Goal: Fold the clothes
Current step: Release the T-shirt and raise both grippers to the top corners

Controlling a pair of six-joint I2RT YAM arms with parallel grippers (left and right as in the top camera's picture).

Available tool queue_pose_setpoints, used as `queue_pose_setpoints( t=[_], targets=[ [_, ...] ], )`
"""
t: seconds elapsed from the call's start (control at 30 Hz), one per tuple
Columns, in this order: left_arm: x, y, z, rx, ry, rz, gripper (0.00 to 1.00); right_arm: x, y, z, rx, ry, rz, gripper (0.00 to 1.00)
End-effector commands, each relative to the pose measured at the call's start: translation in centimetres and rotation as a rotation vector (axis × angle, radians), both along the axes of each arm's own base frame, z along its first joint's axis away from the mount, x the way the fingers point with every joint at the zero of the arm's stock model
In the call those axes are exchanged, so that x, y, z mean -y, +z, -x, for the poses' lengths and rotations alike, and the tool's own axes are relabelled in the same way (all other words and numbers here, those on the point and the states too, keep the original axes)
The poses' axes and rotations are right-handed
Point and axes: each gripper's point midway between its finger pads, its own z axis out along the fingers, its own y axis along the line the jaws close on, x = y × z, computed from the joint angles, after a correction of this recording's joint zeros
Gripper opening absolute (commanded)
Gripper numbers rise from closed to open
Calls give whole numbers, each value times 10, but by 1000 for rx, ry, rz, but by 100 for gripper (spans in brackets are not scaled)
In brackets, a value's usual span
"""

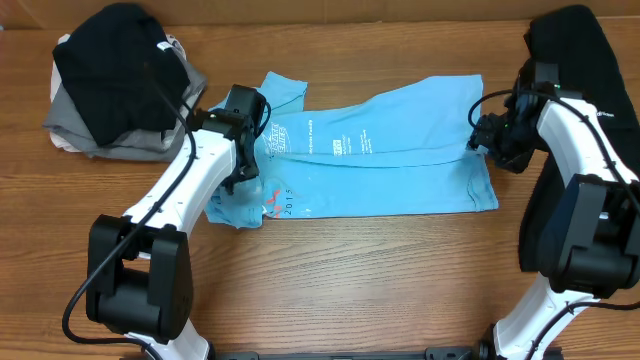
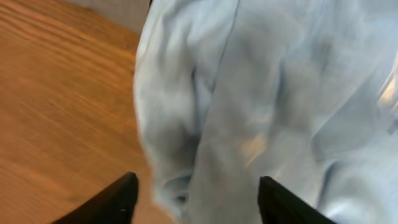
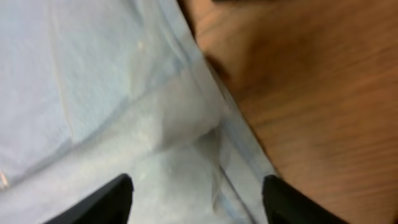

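The light-blue T-shirt (image 1: 385, 155) with white print lies partly folded lengthwise across the table's middle. My left gripper (image 1: 243, 170) is open over its left end, by the sleeve; in the left wrist view its fingertips (image 2: 194, 186) straddle bunched blue cloth (image 2: 249, 93). My right gripper (image 1: 484, 140) is open at the shirt's right edge; in the right wrist view its fingertips (image 3: 196, 186) straddle the hem (image 3: 205, 124). A black garment (image 1: 115, 65) lies on a pile at back left. Another black garment (image 1: 575, 50) lies at far right.
Grey and white clothes (image 1: 130, 140) lie under the black garment at back left. The wooden table (image 1: 380, 280) shows bare wood in front of the shirt. The black garment on the right runs down the table's right edge, under my right arm.
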Motion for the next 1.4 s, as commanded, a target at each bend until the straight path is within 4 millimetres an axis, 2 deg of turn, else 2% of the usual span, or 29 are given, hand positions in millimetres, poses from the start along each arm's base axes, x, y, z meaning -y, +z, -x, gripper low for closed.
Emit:
queue_pose_setpoints(
  t=[0.0, 0.07, 0.13, 0.23, 0.3, 0.4, 0.5, 0.6, 0.7, 0.87, 1.03, 1.2, 1.37],
  targets=[
    [0, 31, -18, -4, -136, -32, 70, 2, 40, -21, 76, 10, 8, 76],
    [11, 55, -30, 9, -215, 7, 76, -6, 65, -29, 115, 84, -17, 82],
    [42, 84, -48, 65, -367, 133, 80, -14, 93, -36, 162, 147, -34, 91],
    [74, 128, -69, 184, -486, 267, 81, -22, 129, -43, 219, 208, -14, 96],
    [78, 151, -82, 262, -503, 269, 82, -25, 149, -46, 252, 224, 16, 98],
    [78, 161, -101, 327, -522, 258, 84, -28, 162, -50, 278, 235, 38, 100],
    [77, 144, -117, 307, -537, 247, 86, -29, 161, -48, 271, 237, 36, 100],
    [80, 107, -136, 239, -570, 229, 86, -29, 159, -47, 257, 223, 29, 100],
    [84, 69, -165, 230, -574, 224, 87, -30, 157, -39, 225, 222, 25, 100],
    [93, 28, -214, 316, -579, 219, 91, -28, 148, -27, 158, 219, 29, 100],
    [102, 1, -254, 440, -554, 228, 89, -28, 139, -25, 120, 219, 24, 100],
    [106, -24, -264, 461, -514, 257, 89, -25, 138, -31, 135, 217, 40, 100],
    [107, -45, -258, 418, -489, 274, 79, -24, 140, -39, 168, 217, 50, 100]
  ],
)
